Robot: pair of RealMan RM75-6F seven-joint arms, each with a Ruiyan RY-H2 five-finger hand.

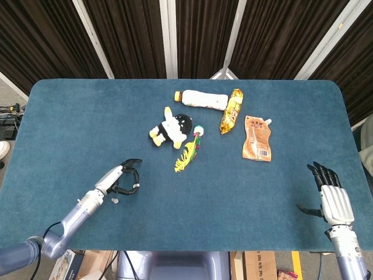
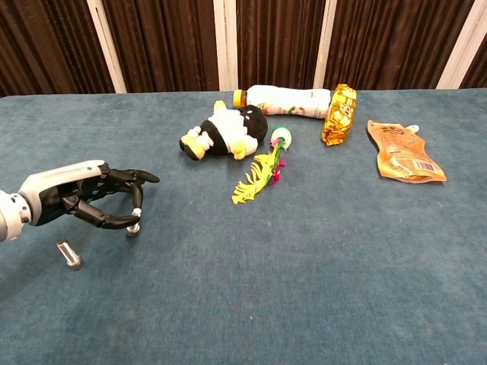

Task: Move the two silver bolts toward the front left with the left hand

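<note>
A rounded-corner table (image 1: 70,116) covered in napped blue-green fabric fills both views. Near its far centre lie a white plastic bottle (image 1: 203,100) with an orange cap, on its side, and just right of it a crinkled golden foil snack bag (image 1: 231,111) and a flat orange spouted pouch (image 1: 257,137). In front of the bottle sits a soft plush toy (image 1: 171,129), black and white with yellow feet, and beside it a feathery yellow toy (image 1: 187,153) with a round pale head. At the near left, the left hand (image 2: 80,197), with a pale shell and dark jointed fingers, reaches low over the cloth; its thumb and a fingertip (image 2: 137,204) pinch one short silver bolt (image 2: 133,226) held upright, its lower end at or just above the fabric, the other fingers loosely curved. The second silver bolt (image 2: 69,255), a small shiny cylinder with a wider head, stands upright near the front left edge, just beside the wrist and apart from the first. At the near right, the right hand (image 1: 331,195) rests empty, fingers straight and slightly apart.
</note>
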